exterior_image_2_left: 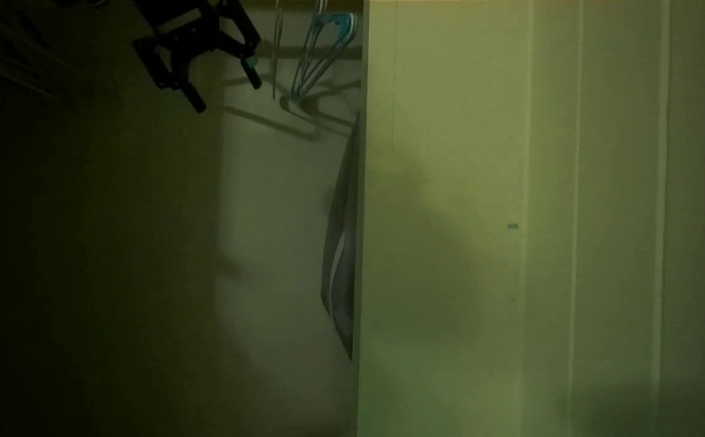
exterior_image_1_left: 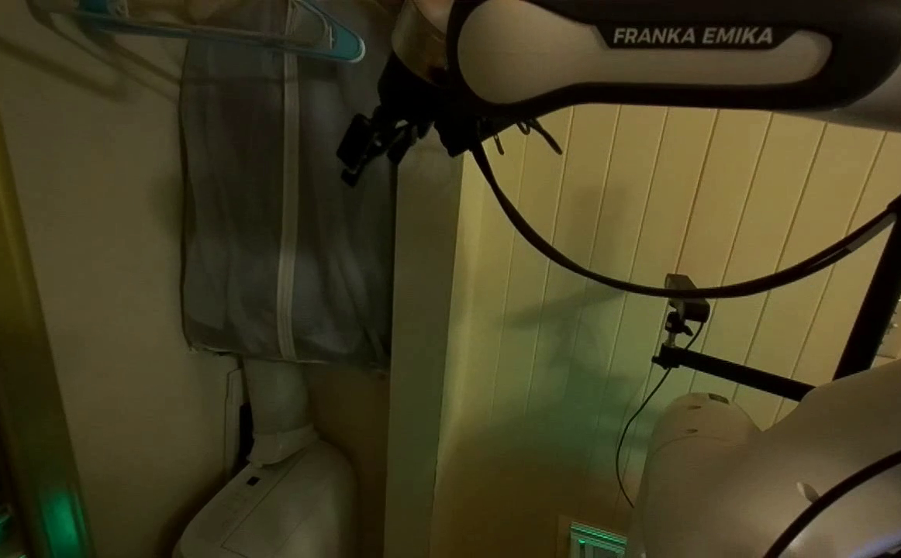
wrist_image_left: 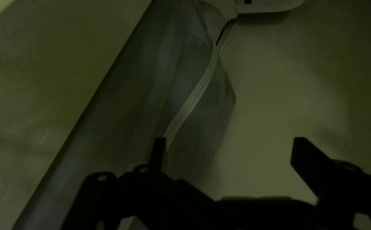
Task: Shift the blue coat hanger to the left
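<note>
Blue plastic coat hanger (exterior_image_2_left: 345,27): one certain, hanging at 12 o'clock in an exterior view, bunched with other hanger outlines; overlap hides the full count. One thin pale upright shape (exterior_image_2_left: 276,51), edge-on, near it at 9 o'clock. One rounded blue hanger corner (exterior_image_1_left: 347,46) at 11 o'clock in an exterior view.

One black two-fingered gripper (exterior_image_2_left: 227,92), between 8 and 9 o'clock from the hanger, apart from it. Two fingers spread wide; tips at 7 and between 3 and 4 o'clock, wrist view.

In an exterior view: one long grey fabric bag (exterior_image_1_left: 233,201), single white vertical strip, 10 o'clock, gripper overlapping its 2 o'clock edge. One white rounded body (exterior_image_1_left: 288,504) with thick neck, 7 o'clock. One white-and-black robot arm (exterior_image_1_left: 652,66), lettered FRANKA EMIKA, between 1 and 2. One small dark boxy device (exterior_image_1_left: 687,298), 3 o'clock.
</note>
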Tool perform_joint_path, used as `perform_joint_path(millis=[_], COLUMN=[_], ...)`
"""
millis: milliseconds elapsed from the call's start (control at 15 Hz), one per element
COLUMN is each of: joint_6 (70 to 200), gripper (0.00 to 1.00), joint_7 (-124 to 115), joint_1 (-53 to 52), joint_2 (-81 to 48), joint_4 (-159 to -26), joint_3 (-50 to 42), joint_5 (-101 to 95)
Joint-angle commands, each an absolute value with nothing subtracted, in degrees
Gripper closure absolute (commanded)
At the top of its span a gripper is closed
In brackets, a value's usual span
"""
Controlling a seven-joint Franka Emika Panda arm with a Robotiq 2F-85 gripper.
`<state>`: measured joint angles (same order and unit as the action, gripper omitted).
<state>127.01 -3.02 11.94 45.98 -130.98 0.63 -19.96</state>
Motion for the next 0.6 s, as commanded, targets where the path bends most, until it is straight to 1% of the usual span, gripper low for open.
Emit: perform_joint_path(millis=[0, 333, 533], joint_6=[127.22, 128.21, 130.7], gripper=[0.0, 0.0, 0.0], joint_7=[-3.72, -5.99, -5.68], joint_1=[12.13, 13.66, 16.25], joint_2=[45.48, 44.53, 41.26], joint_4=[-130.37, -129.49, -125.09], joint_3=[0.6, 1.14, -0.44], joint_5=[-20.41, -21.34, -23.11])
